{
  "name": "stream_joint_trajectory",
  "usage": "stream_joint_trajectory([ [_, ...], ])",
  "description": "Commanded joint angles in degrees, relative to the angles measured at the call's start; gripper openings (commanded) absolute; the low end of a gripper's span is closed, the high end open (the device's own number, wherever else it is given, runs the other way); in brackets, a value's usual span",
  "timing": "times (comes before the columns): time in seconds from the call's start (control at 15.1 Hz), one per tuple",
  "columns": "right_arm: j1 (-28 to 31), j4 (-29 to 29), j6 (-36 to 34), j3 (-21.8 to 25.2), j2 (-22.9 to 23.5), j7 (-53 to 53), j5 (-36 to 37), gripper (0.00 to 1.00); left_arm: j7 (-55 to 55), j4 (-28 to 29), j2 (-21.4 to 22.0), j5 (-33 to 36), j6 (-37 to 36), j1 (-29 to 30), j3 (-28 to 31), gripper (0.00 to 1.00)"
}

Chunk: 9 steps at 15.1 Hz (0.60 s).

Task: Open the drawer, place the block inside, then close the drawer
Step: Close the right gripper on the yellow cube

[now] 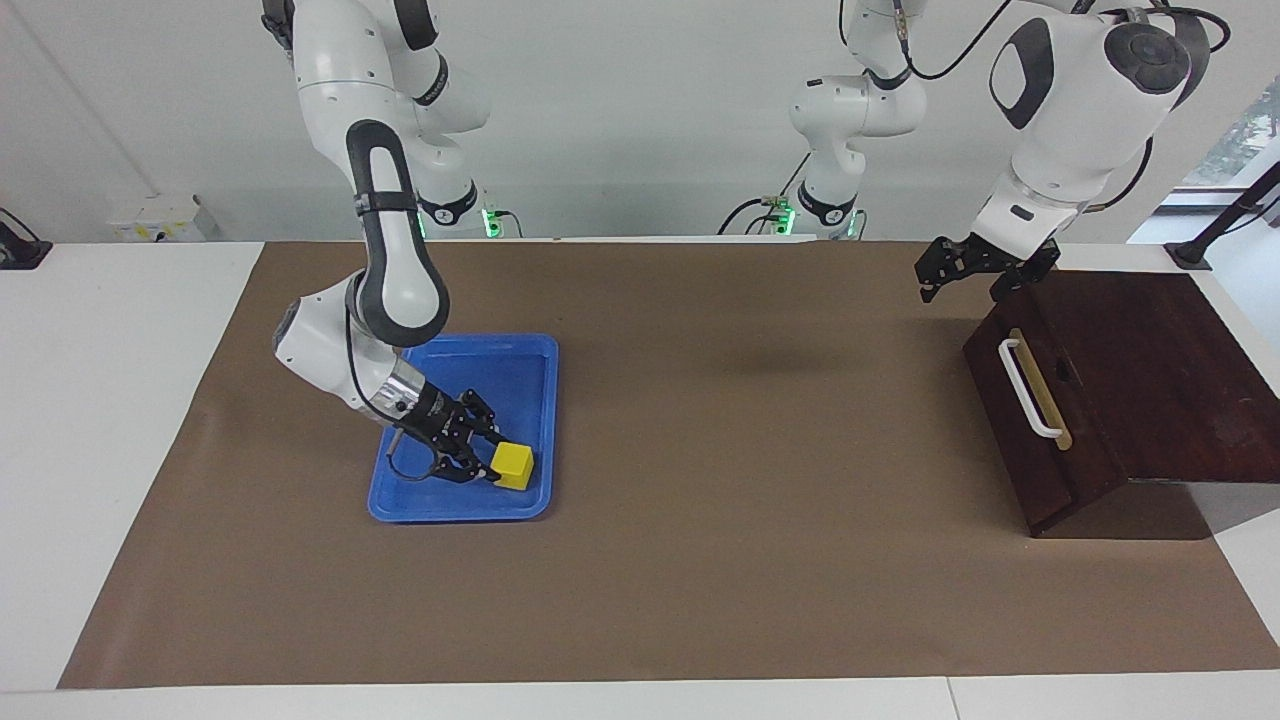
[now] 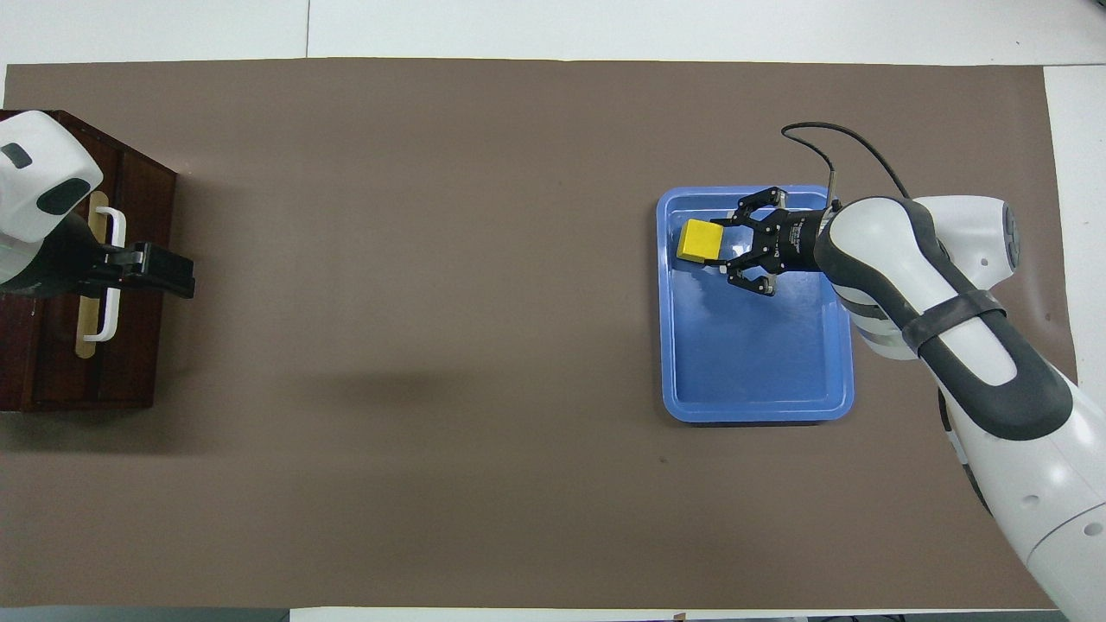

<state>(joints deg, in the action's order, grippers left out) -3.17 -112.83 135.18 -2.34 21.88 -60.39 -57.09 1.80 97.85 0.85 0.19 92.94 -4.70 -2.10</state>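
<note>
My right claw (image 1: 492, 462) is down in the blue tray (image 1: 530, 352), clenched on the block (image 1: 514, 466). The fingers pinch the yellow cube from its two sides, and it sits at the tray's corner farthest from me, on the side toward the middle of the bench (image 1: 700, 560). From overhead the block (image 2: 701, 241) shows just off the tips of the right claw (image 2: 719, 252), close to the tray (image 2: 756, 397) rim (whether the cube still rests on the tray floor I cannot tell).

My left claw (image 1: 965, 270) hangs in the air at the other end of the bench, over the front edge of the cabinet (image 1: 1160, 370), its fingers spread apart and holding nothing; that arm waits. Seen from overhead, the left claw (image 2: 168, 269) juts out over the brown mat (image 2: 432, 259) just in front of the drawer (image 2: 130, 345), above the white handle (image 2: 105, 272).

The drawer (image 1: 1040, 440) is closed, its front flush with the dark cabinet, the handle (image 1: 1030, 388) lying along a tan strip and untouched. The tray and the cabinet stand well apart, at opposite ends of the mat (image 1: 760, 560).
</note>
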Motion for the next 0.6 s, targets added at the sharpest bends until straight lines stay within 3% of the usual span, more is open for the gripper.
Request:
stream_joint_trajectory([
  [0.0,-0.17,2.17,-2.71,0.06,-0.61,-2.17,-0.39,0.0,0.23,0.94,1.26,-0.89,-0.21,0.66,-0.27,1.0],
  [0.2,0.0,4.71,-7.98,0.23,-2.1,-7.79,3.46,0.0,0.31,0.86,1.26,-0.89,-0.21,0.05,-0.36,1.0],
  [0.53,-0.08,13.77,-21.77,0.06,-4.64,-20.72,13.39,0.0,0.23,1.82,1.7,-0.54,1.01,-1.19,-0.8,1.0],
])
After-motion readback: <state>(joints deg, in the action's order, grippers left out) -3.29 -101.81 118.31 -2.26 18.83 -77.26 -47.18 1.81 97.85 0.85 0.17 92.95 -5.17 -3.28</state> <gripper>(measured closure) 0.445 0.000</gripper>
